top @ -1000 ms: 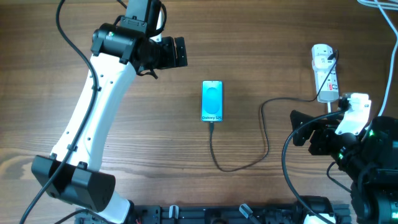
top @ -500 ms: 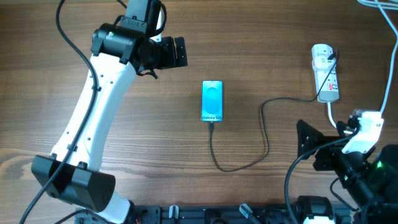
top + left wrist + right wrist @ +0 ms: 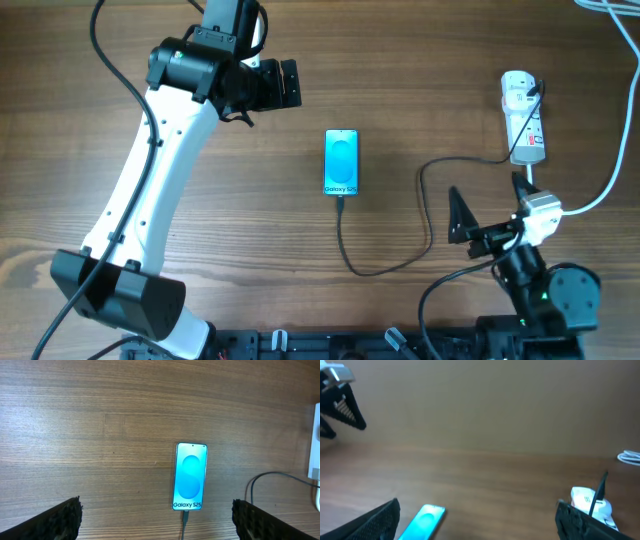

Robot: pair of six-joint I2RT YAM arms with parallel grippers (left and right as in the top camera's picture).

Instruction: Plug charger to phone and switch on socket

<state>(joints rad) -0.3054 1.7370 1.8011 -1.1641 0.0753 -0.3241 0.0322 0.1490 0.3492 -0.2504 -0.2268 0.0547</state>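
The phone [image 3: 341, 162] is seen lying flat on the wooden table [image 3: 450, 60], screen up and lit cyan, the Galaxy text at its near end. The charger [image 3: 338, 225] is met at that same end. Its dark plug tip is pressed to the phone's edge, and whether it is fully seated cannot be told. From there the thin black cable is carried toward the table's front, looped round to the right of the phone and led back to the socket [image 3: 523, 128]. The socket is set well to the phone's right, with a black plug sitting in its far end. A red switch mark is made out on the strip, but its position cannot be read.

The left gripper [image 3: 296, 84] is held beyond the phone's far end and to its left, apart from it. Its fingers are spread wide with nothing between them, and in the left wrist view the phone is framed between the two fingertips. The right gripper [image 3: 484, 190] is found to the phone's right and nearer the front, between the cable loop and the socket's white lead [image 3: 598, 196]. Its fingers are likewise spread wide and empty.
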